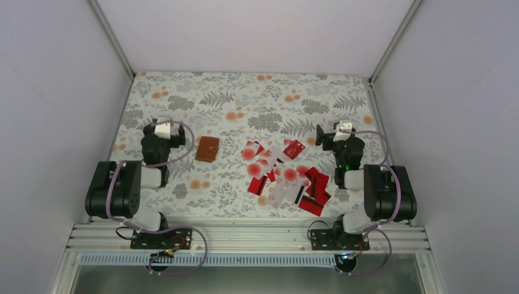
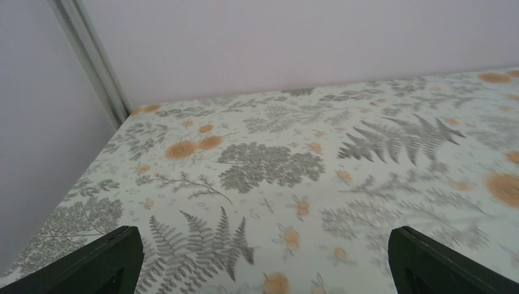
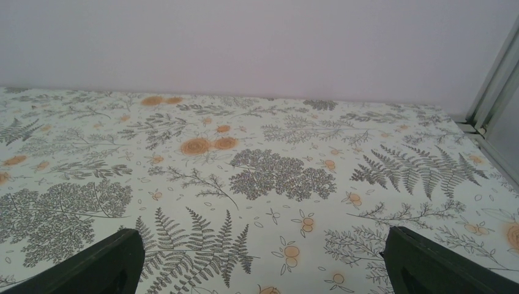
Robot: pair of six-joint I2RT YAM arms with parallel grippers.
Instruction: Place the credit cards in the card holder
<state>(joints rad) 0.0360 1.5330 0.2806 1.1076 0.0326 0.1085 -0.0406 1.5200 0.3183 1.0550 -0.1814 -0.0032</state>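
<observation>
The card holder point(image 1: 207, 149) lay closed and flat on the table point(image 1: 183, 98), a small brown wallet turned slightly askew, left of centre. To its right and apart from it, the credit cards point(image 1: 284, 174) sprawled in a loose, overlapping scatter at all angles, some solid red with a dark stripe, others white with round red blotches.

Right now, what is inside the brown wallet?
The wallet lies shut on the flowered table, so its inside is hidden. No card sticks out; the cards lie apart from it.

Open table point(image 1: 231, 160) between card holder point(image 1: 207, 149) and credit cards point(image 1: 283, 174), far half bare — walls point(image 1: 61, 92) hem both sides
</observation>
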